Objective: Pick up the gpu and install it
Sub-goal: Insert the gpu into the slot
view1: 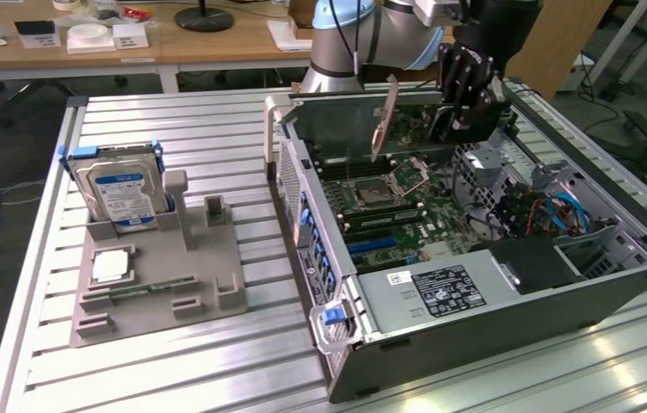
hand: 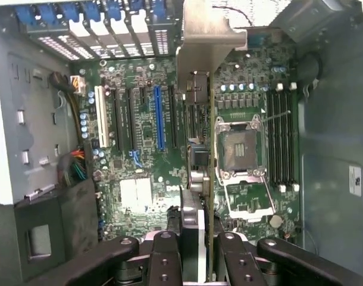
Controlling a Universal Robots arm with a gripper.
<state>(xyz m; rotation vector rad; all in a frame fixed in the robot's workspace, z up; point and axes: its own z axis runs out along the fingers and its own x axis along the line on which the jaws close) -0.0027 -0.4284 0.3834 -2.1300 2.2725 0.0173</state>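
The gpu [view1: 385, 120] hangs over the open computer case [view1: 473, 335] with its pale metal bracket toward the case's slotted end wall. My gripper [view1: 447, 116] is shut on its far end. In the wrist view the gpu [hand: 203, 179] appears edge-on as a thin card, its silver bracket [hand: 208, 36] at the far end, and my gripper [hand: 198, 257] clamps it from both sides with black fingers [hand: 165, 259]. Below lies the green motherboard [hand: 140, 155]. The card hovers between the blue slot [hand: 159, 116] and the processor socket [hand: 238, 146], apart from the board.
A grey fixture [view1: 157, 284] on the slatted table [view1: 220, 120] holds an upright silver hard drive [view1: 123, 189], a square chip [view1: 111, 265] and a green memory stick [view1: 140, 290]. In the case sit a power supply [view1: 439, 288] and cables [view1: 553, 211]. A desk [view1: 128, 43] stands behind.
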